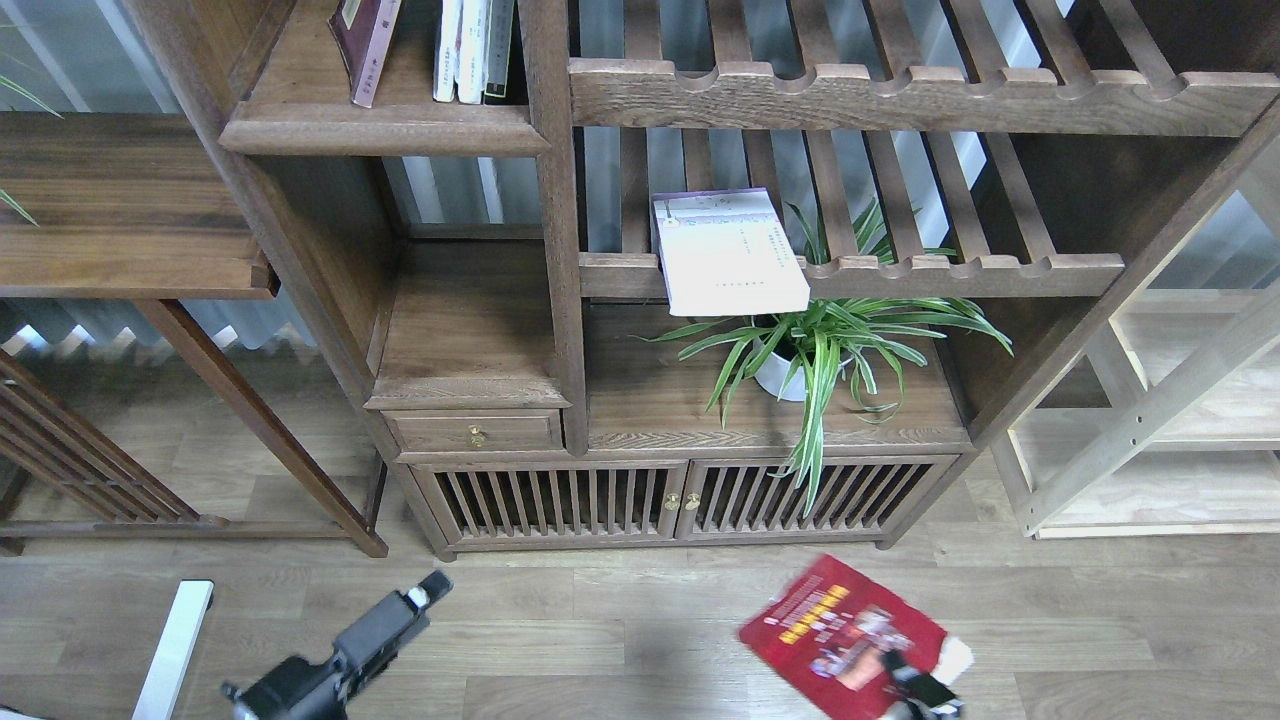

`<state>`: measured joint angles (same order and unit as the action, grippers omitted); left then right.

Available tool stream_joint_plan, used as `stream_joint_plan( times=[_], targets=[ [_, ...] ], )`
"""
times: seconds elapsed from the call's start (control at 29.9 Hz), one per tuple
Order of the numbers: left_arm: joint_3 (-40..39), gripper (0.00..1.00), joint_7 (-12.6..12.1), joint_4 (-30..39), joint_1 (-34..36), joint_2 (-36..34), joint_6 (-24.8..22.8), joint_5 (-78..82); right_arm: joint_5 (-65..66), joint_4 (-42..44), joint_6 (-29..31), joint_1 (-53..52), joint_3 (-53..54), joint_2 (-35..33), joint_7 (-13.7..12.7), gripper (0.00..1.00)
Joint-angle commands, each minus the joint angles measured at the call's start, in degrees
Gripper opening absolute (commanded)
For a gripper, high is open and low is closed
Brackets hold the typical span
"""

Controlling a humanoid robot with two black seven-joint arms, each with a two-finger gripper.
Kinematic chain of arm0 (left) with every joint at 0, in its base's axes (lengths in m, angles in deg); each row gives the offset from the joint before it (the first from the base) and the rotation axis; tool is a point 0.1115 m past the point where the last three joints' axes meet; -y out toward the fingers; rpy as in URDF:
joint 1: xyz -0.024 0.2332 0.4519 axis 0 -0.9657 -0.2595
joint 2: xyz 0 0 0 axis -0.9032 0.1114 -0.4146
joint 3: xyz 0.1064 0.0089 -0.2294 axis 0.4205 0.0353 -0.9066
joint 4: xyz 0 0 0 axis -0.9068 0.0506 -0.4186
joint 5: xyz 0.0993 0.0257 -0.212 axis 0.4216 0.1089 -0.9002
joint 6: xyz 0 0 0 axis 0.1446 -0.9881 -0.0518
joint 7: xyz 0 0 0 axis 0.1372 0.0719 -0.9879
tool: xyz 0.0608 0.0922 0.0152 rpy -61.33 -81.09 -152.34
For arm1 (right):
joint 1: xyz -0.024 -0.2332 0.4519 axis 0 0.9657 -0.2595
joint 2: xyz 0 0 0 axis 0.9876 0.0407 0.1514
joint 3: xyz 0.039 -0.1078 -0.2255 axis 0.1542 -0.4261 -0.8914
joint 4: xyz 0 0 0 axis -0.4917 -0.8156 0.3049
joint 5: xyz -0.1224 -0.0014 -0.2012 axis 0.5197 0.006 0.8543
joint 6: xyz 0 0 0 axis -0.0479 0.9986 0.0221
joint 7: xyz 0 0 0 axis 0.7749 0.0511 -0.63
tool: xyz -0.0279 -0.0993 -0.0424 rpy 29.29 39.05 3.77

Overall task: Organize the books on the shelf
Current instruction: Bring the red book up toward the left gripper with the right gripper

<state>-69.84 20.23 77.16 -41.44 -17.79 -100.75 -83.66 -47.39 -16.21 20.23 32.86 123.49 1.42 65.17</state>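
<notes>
The bright red book (835, 630) with small cover photos hangs low over the floor at the bottom right, with my right gripper (908, 682) shut on its near edge. My left gripper (428, 590) sits low at the bottom left, dark and narrow, so its fingers cannot be told apart; nothing shows in it. A pale white-lavender book (730, 252) lies flat on a slatted rack and overhangs the front rail. The maroon book (362, 45) leans on the dark shelf (380, 128) at the top left, beside several upright white books (468, 50).
A potted spider plant (815, 350) stands on the cabinet top under the pale book. A drawer (475, 432) and slatted cabinet doors (680, 498) are below. A pale light-wood rack (1150, 420) stands at the right, a dark side table (120, 210) at the left.
</notes>
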Motion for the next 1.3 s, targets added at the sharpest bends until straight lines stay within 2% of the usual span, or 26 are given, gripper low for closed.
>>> stream_joint_plan(
  times=[0.0, 0.3, 0.53, 0.77, 0.97, 1.27],
  targets=[
    [2.7, 1.00, 0.0, -0.1, -0.9, -0.1, 0.0, -12.1, 0.2, 0.0, 0.0, -5.6, -6.0, 2.0, 0.0, 0.04],
    [5.4, 0.99, 0.0, 0.1, -0.2, -2.0, 0.0, -26.3, -0.3, 0.1, 0.0, -19.3, -10.9, 9.0, 0.0, 0.04],
    [6.3, 0.99, 0.0, 0.0, 4.4, -1.5, 0.0, -33.6, -0.2, 0.0, -1.8, -22.1, -12.4, 9.0, 0.0, 0.04],
    [7.9, 0.98, 0.0, 0.0, 7.4, 1.0, 0.0, -33.6, 0.2, -0.1, -3.3, -23.0, -14.7, 9.0, 0.0, 0.04],
    [12.6, 0.99, 0.0, -3.4, 9.2, 0.8, 0.0, -31.5, 0.3, -0.9, -4.1, -23.8, -15.1, 9.0, 0.2, 0.04],
    [12.6, 0.98, 0.0, -4.8, 9.3, 0.7, 0.0, -27.0, 0.4, -2.3, -4.8, -24.9, -15.4, 9.0, 0.3, 0.04]
  ],
)
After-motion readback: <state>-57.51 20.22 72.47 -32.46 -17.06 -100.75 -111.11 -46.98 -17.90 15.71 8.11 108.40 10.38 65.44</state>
